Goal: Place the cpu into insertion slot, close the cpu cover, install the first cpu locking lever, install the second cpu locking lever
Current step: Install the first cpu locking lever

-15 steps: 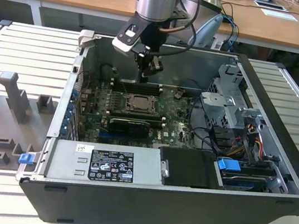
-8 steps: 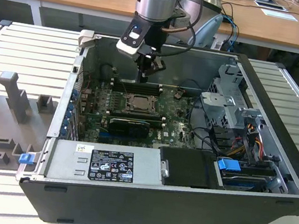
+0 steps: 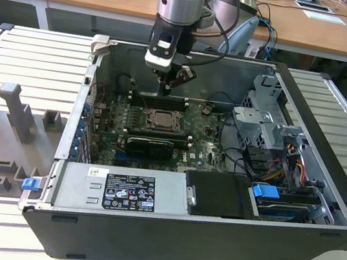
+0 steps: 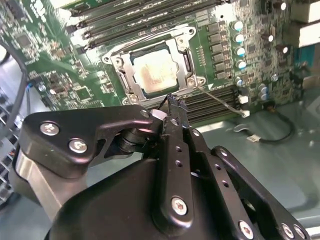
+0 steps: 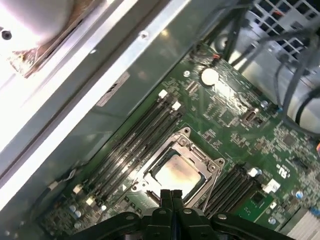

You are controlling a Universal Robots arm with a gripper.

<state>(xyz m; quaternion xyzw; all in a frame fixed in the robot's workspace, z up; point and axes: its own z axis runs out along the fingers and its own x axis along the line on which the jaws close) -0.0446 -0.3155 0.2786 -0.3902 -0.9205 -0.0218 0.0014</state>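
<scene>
1. My fingers [image 5: 167, 197] are pressed together at the tips, with nothing between them.
2. The cpu [image 4: 156, 72] sits in the insertion slot [image 4: 134, 75] just beyond the fingertips, with the cpu cover [image 4: 187, 62] down around it.
3. The chip hides the slot's pins.
4. A thin locking lever [image 4: 220, 100] angles out beside the fingertips; I cannot tell whether it is latched.

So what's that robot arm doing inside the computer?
The arm's gripper hangs just above the insertion slot on the green board in the open computer case. The cpu lies in the slot, and the cpu cover is down around it. The gripper is shut and holds nothing.
</scene>
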